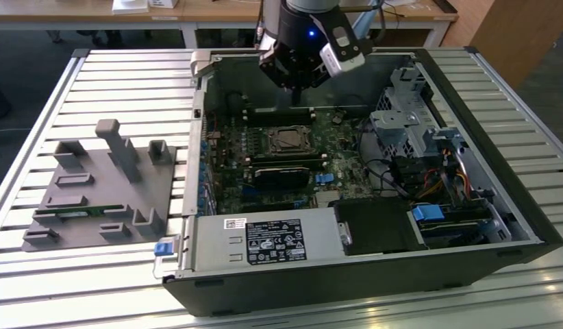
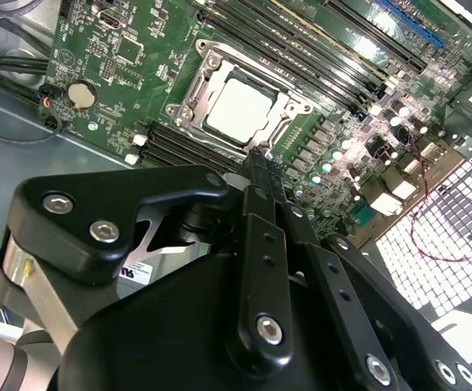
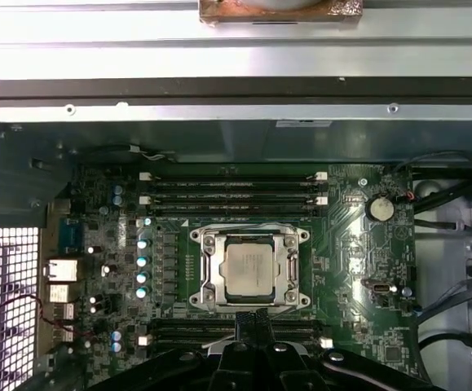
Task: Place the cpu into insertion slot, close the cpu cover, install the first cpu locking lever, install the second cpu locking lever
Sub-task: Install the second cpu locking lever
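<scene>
The open computer case [image 1: 355,205] is lying on its side on the slatted metal table [image 1: 44,274], which is turning the green motherboard [image 1: 263,171] face up so the arm can be coming at it from above. On the exterior view's left a grey fixture block [image 1: 98,192] is sitting right beside the case, with upright posts and pockets that look meant for holding parts ready. Above the far wall of the case the gripper [image 1: 295,88] is hanging over the board, near the socket but not touching it, and carrying nothing that can be seen. In both wrist views its black fingers [image 2: 262,175] are appearing pressed together, their tips running side by side with no gap or part between them. Below them the insertion slot [image 3: 249,270] is sitting in the middle of the board between the rows of long memory slots [image 3: 231,191]. The cpu cover [image 3: 205,273] is lying flat around it as a silvery frame, and through its window the cpu [image 3: 248,270] is showing as a pale square, so the chip is judged to be seated already and the cover down. The exterior view is giving the arm's height and the whole case, while the second wrist view is giving the fingertips close up and the cpu [image 2: 237,108] just beyond them. Whether the locking levers are latched cannot be told.
</scene>
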Controlling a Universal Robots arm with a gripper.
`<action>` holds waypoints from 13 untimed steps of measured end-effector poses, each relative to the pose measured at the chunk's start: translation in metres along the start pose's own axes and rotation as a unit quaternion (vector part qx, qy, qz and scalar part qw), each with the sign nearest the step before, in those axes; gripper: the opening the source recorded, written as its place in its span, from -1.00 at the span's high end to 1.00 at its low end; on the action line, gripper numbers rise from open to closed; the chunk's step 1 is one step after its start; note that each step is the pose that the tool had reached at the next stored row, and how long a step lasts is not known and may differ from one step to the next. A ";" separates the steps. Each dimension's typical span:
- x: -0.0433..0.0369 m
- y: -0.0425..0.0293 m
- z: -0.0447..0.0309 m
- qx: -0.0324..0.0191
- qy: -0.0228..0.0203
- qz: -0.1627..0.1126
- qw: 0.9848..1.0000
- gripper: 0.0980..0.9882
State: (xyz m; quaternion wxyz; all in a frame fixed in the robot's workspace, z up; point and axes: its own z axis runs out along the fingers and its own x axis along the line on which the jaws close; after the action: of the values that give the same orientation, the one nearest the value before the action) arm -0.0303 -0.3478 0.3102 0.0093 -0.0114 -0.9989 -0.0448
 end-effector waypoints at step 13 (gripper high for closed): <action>-0.0001 -0.0004 0.0042 0.000 0.000 0.000 1.000 0.98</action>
State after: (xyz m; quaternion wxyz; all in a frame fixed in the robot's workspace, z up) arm -0.0303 -0.3478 0.3059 0.0093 -0.0114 -0.9989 -0.0448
